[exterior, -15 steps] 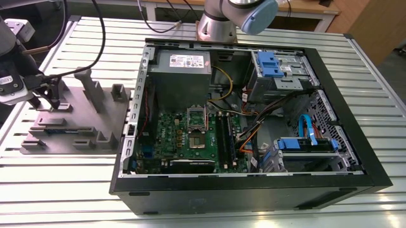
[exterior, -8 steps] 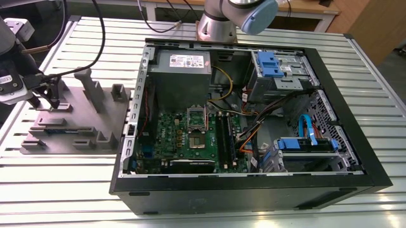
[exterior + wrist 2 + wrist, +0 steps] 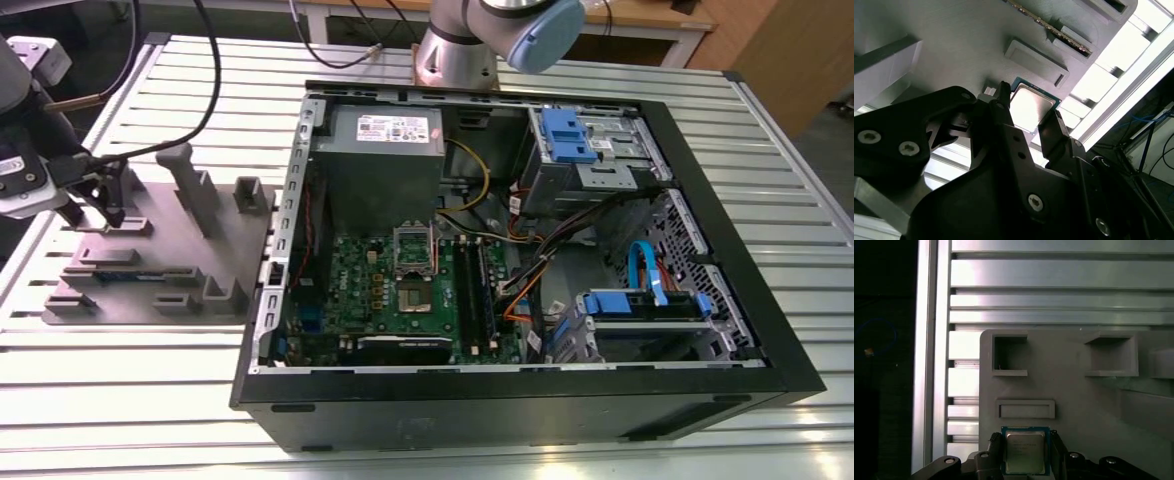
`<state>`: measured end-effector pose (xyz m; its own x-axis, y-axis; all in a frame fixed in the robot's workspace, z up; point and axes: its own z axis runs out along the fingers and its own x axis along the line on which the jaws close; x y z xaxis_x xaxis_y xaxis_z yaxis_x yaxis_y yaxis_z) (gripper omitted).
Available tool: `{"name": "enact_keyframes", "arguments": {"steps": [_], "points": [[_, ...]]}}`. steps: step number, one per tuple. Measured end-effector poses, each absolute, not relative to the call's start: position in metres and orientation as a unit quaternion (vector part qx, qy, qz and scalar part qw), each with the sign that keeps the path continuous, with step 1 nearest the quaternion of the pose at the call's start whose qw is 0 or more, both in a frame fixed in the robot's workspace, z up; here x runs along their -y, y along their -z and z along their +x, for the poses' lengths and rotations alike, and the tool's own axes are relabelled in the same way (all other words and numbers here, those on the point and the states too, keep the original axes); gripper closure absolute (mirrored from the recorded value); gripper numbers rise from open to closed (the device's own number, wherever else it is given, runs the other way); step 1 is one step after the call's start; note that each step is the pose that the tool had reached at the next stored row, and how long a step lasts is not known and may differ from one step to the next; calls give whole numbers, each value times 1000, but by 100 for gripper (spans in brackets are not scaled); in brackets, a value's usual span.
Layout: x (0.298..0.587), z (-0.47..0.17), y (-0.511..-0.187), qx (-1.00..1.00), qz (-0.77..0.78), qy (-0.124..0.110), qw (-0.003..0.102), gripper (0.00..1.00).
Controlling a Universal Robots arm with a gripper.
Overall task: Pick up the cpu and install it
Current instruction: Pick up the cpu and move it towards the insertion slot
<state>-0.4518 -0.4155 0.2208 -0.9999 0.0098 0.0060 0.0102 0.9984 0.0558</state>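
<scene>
gripper (image 3: 96, 215) is down at the grey fixture block (image 3: 160, 240) on the tabletop (image 3: 134, 370), on the exterior view's left, well apart from the open PC case (image 3: 534, 410). cpu (image 3: 1025, 452) is held flat just above the block's edge, shiny lid up, already lifted. In both wrist views the fingers (image 3: 995, 452) sit narrow on 2 opposite edges of the chip and look closed on it. To do this grip well, I'd say: keep the chip centred between the pads, use light force on the edges only, and lift straight up and level so it clears the pocket walls. Socket (image 3: 416, 292) on the green motherboard (image 3: 380, 265) looks open
</scene>
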Motion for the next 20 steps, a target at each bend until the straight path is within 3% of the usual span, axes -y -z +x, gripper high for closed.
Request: {"name": "enact_keyframes", "arguments": {"steps": [20], "points": [[415, -452, -225, 1000, -5, 28, 3, 53]]}}
